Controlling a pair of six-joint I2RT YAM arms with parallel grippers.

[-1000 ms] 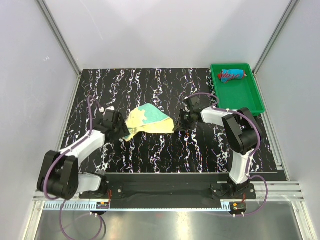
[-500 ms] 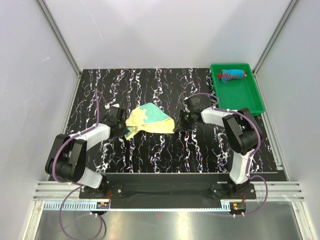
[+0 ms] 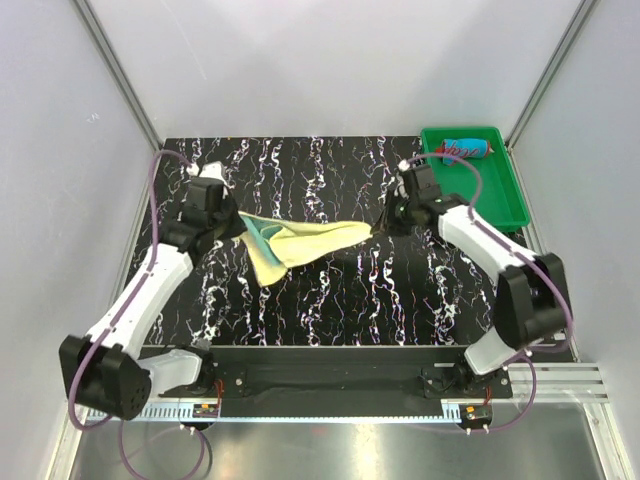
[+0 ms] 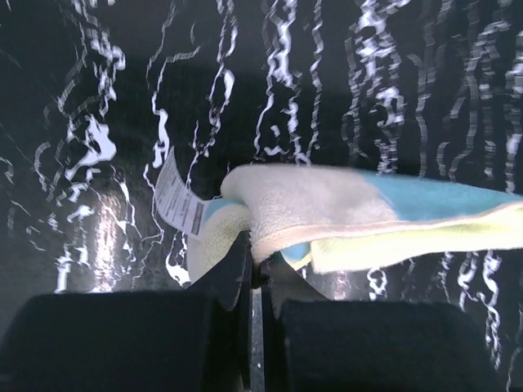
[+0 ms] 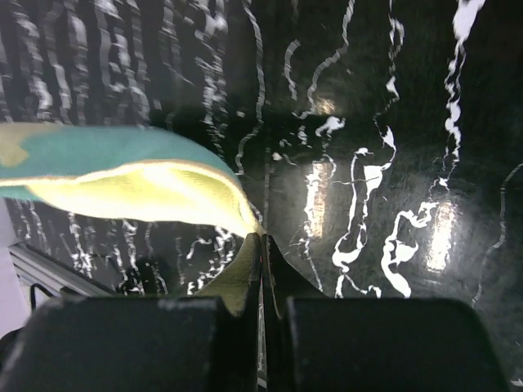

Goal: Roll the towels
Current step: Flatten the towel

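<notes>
Both sets of jaws are closed on cloth. Your left gripper point(image 3: 236, 219) pinches the left corner of the pale yellow and teal towel point(image 3: 300, 240). In the left wrist view the fingers meet with the folded edge clamped between them. A white care label point(image 4: 178, 201) sticks out just beside that pinch. It has printing on it, but it is too small and blurred to read, and no other brand or writing shows in any view.

The towel hangs stretched between your two arms over the middle of the black marbled table point(image 3: 330, 300). It is slack, with a yellow flap drooping toward the near side. You cannot tell from these views whether that flap touches the table.

Your right gripper point(image 3: 379, 228) holds the opposite corner. In the right wrist view the jaws are shut on the very tip of the yellow edge, a thin hold that looks as if it could slip under more tension.

At the far right, the red and blue towel point(image 3: 462, 150) lies as a short roll at the far end of the green tray point(image 3: 500, 205).

By my reading you are about halfway. One towel is rolled and put away. The yellow one is unrolled and would need laying flat before you roll it.
</notes>
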